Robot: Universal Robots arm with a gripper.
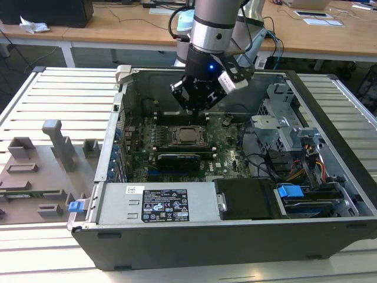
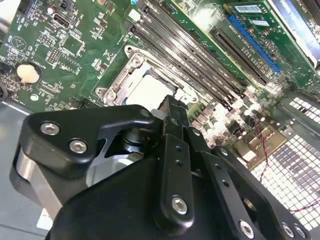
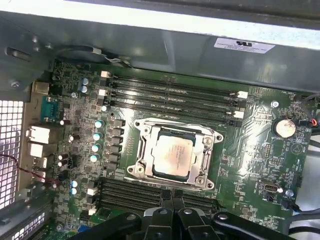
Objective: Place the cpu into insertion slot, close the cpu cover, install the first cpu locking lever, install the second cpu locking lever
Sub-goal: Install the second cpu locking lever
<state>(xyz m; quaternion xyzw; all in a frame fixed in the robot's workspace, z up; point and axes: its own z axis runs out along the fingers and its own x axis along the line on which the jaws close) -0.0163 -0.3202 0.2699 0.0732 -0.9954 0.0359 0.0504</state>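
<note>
One arm works here, and in the exterior view it reaches down from above into the open computer case [image 1: 330, 177], its gripper [image 1: 197, 107] hanging just over the insertion slot [image 1: 187, 137] on the green board; whether the fingers stand apart or together cannot be told from that side. In the second wrist view the fingers [image 2: 172, 120] are drawn together on nothing, tips poised close above the cpu cover [image 2: 131, 70]. In the first wrist view the cpu [image 3: 172, 151] lies seated in the slot with the cover down flat around it. Judged as handling: the chip is light, rigid and fragile underneath, best taken by its edges; the cover is thin springy metal, best pressed at its frame.
</note>
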